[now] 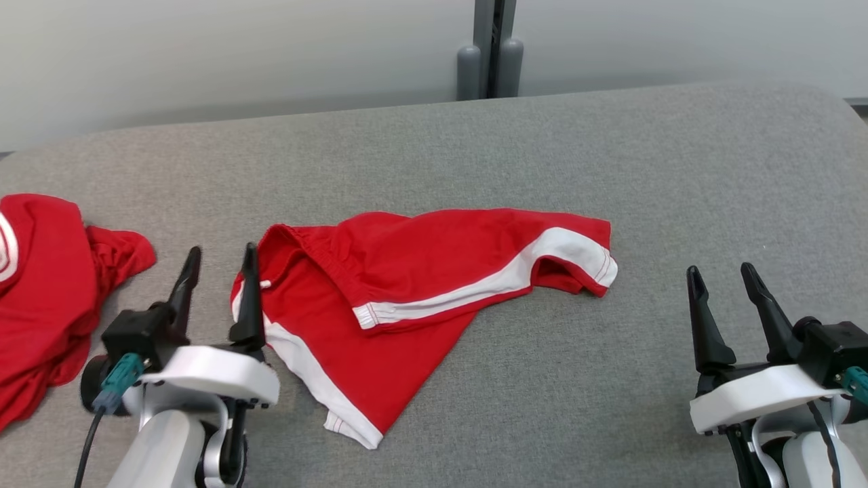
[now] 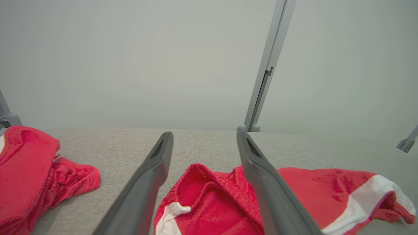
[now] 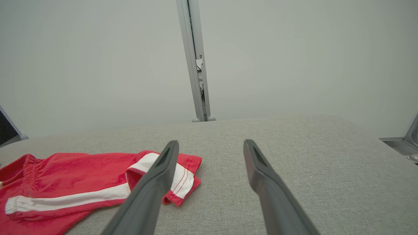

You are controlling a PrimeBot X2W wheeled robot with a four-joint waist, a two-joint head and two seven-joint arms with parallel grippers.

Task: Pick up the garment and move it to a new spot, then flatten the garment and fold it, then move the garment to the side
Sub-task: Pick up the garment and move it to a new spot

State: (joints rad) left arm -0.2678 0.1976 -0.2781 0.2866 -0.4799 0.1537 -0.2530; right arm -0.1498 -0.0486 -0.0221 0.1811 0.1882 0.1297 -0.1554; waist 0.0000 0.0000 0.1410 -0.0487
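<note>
The garment (image 1: 420, 285) is a pair of red shorts with white side stripes, lying crumpled and partly folded over itself in the middle of the grey table (image 1: 610, 169). My left gripper (image 1: 220, 261) stands open just left of the waistband (image 2: 209, 186), with its right finger over the shorts' edge. My right gripper (image 1: 722, 278) is open too, well to the right of the leg hem (image 3: 183, 182), over bare table. In the left wrist view my left gripper (image 2: 204, 138) has nothing between its fingers, and neither does my right gripper (image 3: 210, 145) in the right wrist view.
A second red garment (image 1: 41, 291) lies bunched at the table's left edge; it also shows as a red heap (image 2: 36, 173) in the left wrist view. Behind the table is a pale wall with a grey post (image 1: 491, 47). Bare table stretches to the right and far side.
</note>
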